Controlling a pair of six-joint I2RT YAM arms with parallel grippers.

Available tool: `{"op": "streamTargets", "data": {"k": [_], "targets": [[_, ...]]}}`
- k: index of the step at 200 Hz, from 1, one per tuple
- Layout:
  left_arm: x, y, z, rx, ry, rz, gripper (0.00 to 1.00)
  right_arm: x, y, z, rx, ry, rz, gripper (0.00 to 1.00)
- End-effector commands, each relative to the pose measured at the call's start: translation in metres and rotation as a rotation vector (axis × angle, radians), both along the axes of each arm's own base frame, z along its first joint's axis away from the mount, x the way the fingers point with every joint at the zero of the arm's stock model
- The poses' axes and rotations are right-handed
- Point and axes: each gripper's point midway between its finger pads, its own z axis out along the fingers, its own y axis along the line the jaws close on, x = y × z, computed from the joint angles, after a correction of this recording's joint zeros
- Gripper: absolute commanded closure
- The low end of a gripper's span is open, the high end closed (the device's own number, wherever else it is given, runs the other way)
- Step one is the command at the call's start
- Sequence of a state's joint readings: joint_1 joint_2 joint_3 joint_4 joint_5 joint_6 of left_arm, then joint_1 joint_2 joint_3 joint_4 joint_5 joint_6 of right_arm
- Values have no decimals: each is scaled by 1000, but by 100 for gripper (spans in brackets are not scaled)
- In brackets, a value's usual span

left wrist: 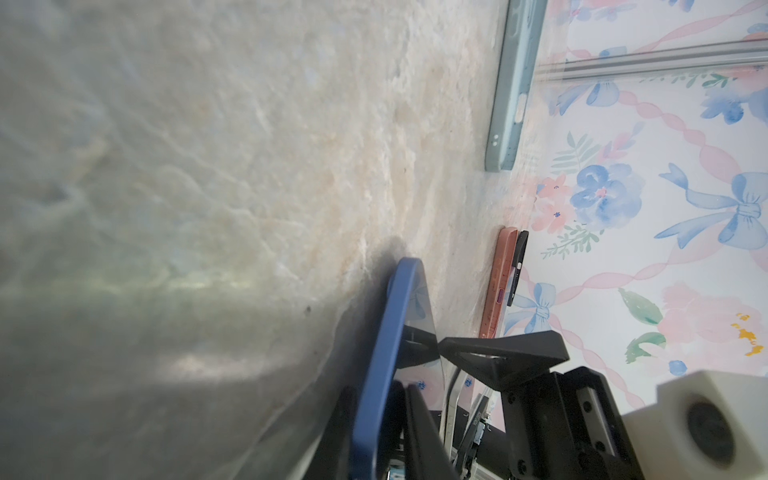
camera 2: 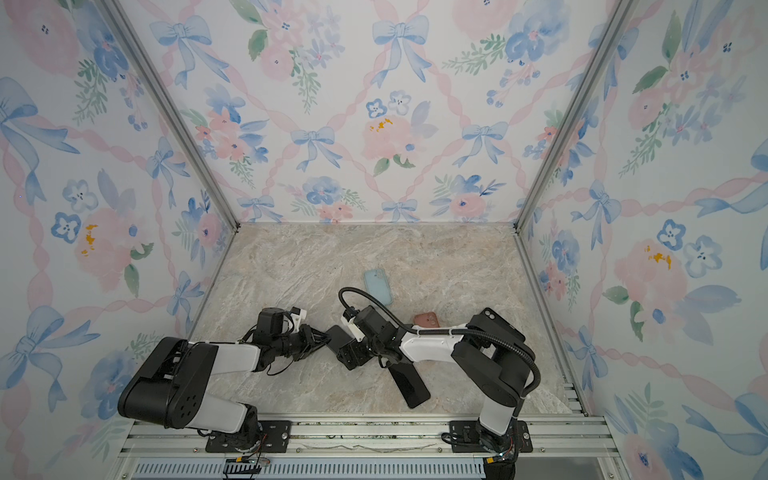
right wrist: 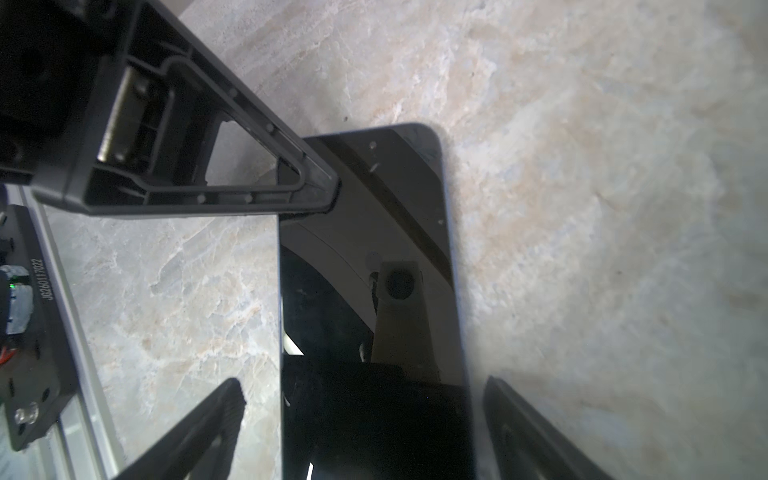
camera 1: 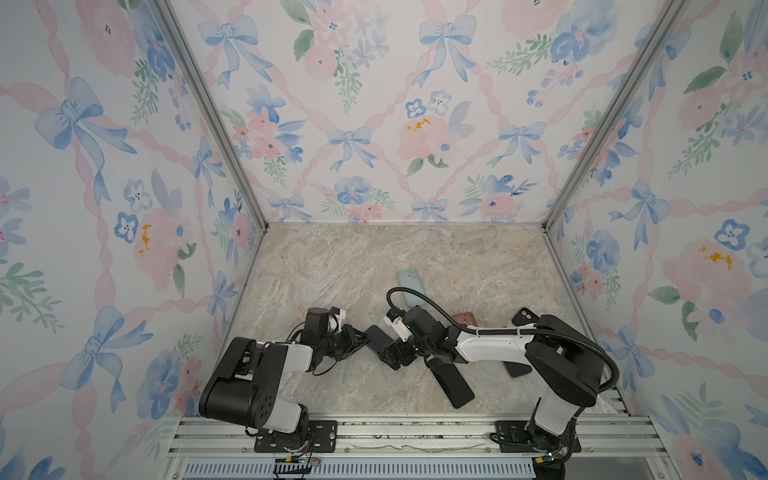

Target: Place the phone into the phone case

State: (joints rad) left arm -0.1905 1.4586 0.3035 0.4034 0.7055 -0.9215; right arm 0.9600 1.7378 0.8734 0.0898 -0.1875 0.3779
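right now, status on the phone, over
left fingers shut on phone. right fingers open, straddling it. light blue case lies apart, behind. second black phone lies close by.

On marbled table (camera 1: 332,270): blue case (camera 1: 411,286) toward the back, pink case (camera 1: 465,319) and black case (camera 1: 524,316) at right, black phone (camera 1: 453,384) near the front, second phone (camera 1: 517,369) partly hidden.

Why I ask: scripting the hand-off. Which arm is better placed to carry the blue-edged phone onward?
Left, probably. The left tool is shut on the blue-edged phone with a glossy black screen, while the right tool stands open around it, jaws apparently clear of its edges.
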Motion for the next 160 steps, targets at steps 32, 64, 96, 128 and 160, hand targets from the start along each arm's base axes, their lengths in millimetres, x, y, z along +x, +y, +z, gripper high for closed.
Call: {"op": "streamTargets", "data": {"k": [32, 64, 96, 128, 160], "targets": [[6, 0, 10, -25, -24, 17, 93, 16, -21, 40, 167, 82, -281, 13], [18, -6, 34, -86, -74, 28, 100, 27, -30, 62, 223, 72, -401, 13], [35, -8, 58, -140, -117, 76, 100, 39, -44, 81, 321, 93, -538, 14], [49, -13, 76, -197, -144, 121, 100, 45, -50, 106, 493, 108, -633, 14], [60, -23, 92, -267, -169, 138, 100, 48, -66, 114, 638, 162, -737, 15]]}}
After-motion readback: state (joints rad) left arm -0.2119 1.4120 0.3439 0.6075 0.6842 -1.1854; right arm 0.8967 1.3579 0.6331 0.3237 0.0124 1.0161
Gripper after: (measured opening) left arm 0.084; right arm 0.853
